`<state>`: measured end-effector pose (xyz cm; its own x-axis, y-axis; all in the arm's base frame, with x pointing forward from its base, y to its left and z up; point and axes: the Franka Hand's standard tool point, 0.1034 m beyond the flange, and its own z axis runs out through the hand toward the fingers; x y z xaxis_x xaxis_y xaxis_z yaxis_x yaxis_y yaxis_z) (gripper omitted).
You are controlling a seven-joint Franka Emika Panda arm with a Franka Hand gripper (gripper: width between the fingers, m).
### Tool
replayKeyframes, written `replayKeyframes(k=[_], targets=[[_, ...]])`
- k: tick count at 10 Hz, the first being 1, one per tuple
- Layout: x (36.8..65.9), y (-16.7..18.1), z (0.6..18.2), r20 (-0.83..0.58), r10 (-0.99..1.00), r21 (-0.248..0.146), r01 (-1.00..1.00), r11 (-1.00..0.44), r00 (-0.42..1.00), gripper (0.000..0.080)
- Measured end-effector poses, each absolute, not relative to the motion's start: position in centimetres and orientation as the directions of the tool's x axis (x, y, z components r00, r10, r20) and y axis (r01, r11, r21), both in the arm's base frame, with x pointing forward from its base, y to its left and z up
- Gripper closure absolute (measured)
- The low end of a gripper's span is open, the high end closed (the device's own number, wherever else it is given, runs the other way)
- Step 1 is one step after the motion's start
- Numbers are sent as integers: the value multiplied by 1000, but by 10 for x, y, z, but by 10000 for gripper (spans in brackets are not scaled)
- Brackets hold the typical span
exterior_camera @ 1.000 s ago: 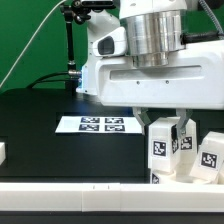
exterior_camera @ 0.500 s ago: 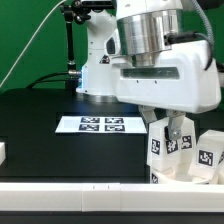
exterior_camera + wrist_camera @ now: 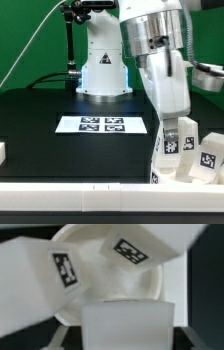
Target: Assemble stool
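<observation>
My gripper (image 3: 174,126) is shut on a white stool leg (image 3: 172,146) with a black-and-white tag and holds it upright over the round white seat (image 3: 160,177) at the front of the exterior view's right. In the wrist view the held leg (image 3: 125,324) fills the space between my dark fingers (image 3: 68,336), with the gripper (image 3: 125,339) closed on its sides. Behind it lies the ring-shaped seat (image 3: 100,263). Two more tagged legs (image 3: 45,277) (image 3: 137,252) stand on or against the seat. Another leg (image 3: 209,155) shows beside the held one.
The marker board (image 3: 103,124) lies flat on the black table in the middle. A long white rail (image 3: 90,205) runs along the front edge. A small white piece (image 3: 3,152) sits at the exterior view's left edge. The arm's base (image 3: 103,70) stands behind.
The wrist has turned, so the broad white hand housing has swung away and the arm now slants down. The held leg has shifted slightly toward the exterior view's right and stays gripped.
</observation>
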<state>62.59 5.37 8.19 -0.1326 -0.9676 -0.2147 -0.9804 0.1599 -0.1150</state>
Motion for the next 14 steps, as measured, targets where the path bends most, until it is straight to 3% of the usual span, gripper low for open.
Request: replayKeyframes(k=[6, 12, 13, 14], targets=[[631, 54, 80, -295, -839, -65, -867, 495, -457, 459], [632, 58, 80, -320, -699, -2, -738, 675, -639, 455], [632, 59, 80, -320, -709, -6, -747, 665, -628, 235], [632, 59, 80, -320, -710, -7, -748, 663, -627, 235]])
